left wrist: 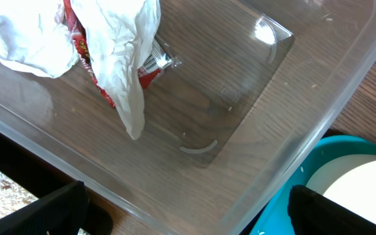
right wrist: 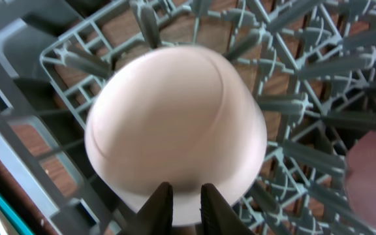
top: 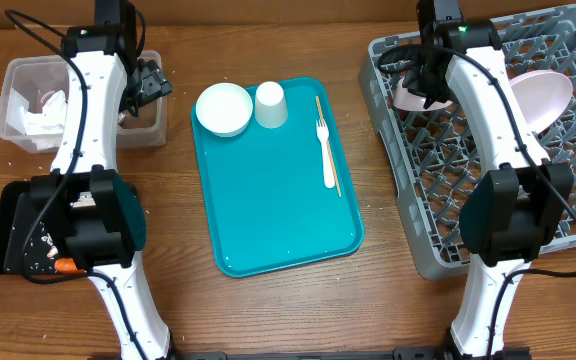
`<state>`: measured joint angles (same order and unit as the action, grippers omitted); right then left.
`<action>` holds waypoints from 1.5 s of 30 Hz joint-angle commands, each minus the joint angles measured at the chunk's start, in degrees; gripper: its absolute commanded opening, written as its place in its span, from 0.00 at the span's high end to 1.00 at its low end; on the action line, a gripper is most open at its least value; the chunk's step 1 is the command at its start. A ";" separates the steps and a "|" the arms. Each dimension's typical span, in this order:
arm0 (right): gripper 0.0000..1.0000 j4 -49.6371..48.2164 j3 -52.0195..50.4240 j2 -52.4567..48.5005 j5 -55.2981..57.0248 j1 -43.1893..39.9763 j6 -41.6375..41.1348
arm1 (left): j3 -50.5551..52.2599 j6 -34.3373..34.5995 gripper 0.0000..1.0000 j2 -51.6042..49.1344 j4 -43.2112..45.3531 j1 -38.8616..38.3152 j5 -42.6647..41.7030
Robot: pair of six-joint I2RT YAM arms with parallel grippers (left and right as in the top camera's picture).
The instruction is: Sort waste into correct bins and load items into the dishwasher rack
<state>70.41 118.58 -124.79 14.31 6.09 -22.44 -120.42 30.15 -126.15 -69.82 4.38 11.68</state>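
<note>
A white bowl lies upside down among the pegs of the grey dishwasher rack, at its back left corner. My right gripper is part open at the bowl's near rim. A pale plate leans in the rack further right. My left gripper hangs open and empty over the clear tub, which holds crumpled napkins and a red wrapper. On the teal tray remain a second white bowl, a white cup and a white fork.
The black tray at front left holds crumbs and an orange carrot. A thin wooden stick lies beside the fork. Both arm bases stand at the table's near edge.
</note>
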 commanded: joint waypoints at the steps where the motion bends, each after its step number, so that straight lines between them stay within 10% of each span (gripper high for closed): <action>1: 0.83 1.66 0.63 0.46 -0.55 -0.11 0.20 | -1.25 1.38 0.00 0.37 0.04 0.09 -0.20; 5: 0.96 4.15 0.63 0.48 -0.50 -0.11 -0.04 | -1.25 1.38 0.00 0.35 0.04 0.11 -0.20; 21: 0.96 -10.78 0.63 2.08 -1.16 -0.74 -2.58 | -1.25 1.38 0.00 0.35 0.04 0.11 -0.20; 45: 0.96 -3.74 0.83 1.70 -1.57 -1.03 -1.60 | -1.25 1.38 0.00 0.35 0.04 0.11 -0.20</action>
<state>68.97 118.61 -124.68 13.21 5.61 -23.24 -120.42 30.15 -126.15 -69.80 4.38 11.70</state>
